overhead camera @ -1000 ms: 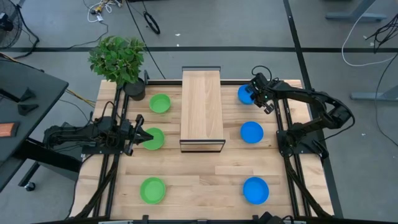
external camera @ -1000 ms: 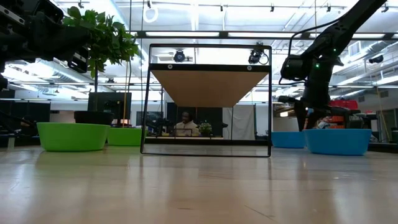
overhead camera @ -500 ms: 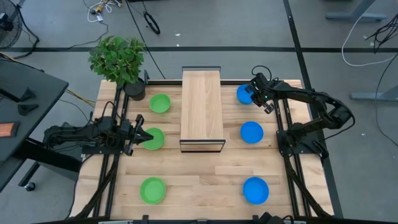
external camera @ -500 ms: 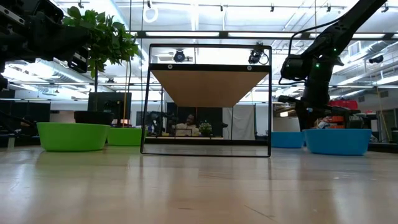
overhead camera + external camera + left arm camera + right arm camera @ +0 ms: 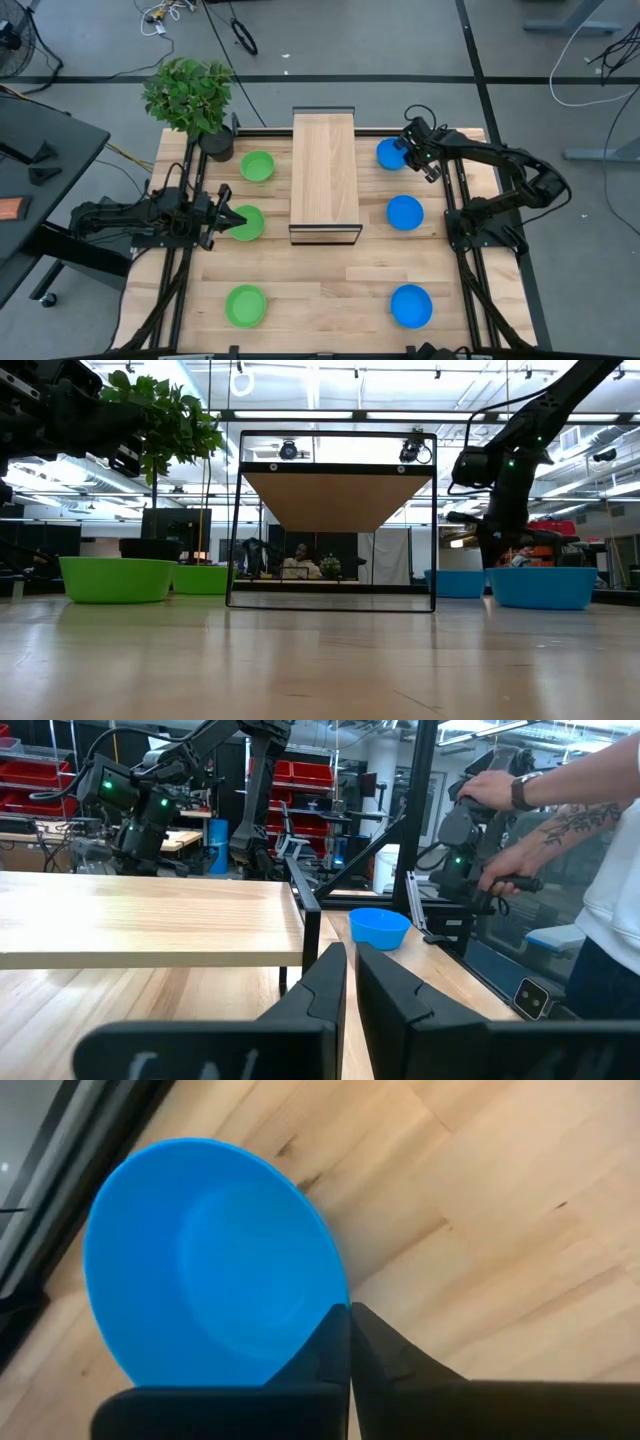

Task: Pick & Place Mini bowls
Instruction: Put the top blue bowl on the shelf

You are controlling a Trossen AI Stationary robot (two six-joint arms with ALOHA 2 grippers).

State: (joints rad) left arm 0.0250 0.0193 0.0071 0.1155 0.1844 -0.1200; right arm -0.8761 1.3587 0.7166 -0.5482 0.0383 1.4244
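Three green mini bowls (image 5: 257, 166) (image 5: 245, 222) (image 5: 245, 305) stand on the table's left half. Three blue ones (image 5: 390, 153) (image 5: 404, 212) (image 5: 411, 306) stand on the right half. My right gripper (image 5: 409, 152) is at the far blue bowl (image 5: 215, 1260), shut on its rim. My left gripper (image 5: 228, 220) hovers level at the middle green bowl's left side. Its fingers (image 5: 350, 985) are shut with nothing between them. My right gripper pinches the far blue bowl's rim (image 5: 338, 1302) on the side toward the table's right edge, one finger inside the bowl and one outside. The fingers come steeply from above, slanting in from the right. The bowl's base rests on the table (image 5: 458, 584).
A raised wooden shelf (image 5: 324, 178) on a black frame stands in the table's middle, between the green and blue bowls. A potted plant (image 5: 188, 95) is at the far left corner. Beyond the table's near side a person's hands (image 5: 500, 790) hold another arm.
My right gripper has shut on the far blue bowl's rim without moving away. The bowl has slid a little toward the shelf.
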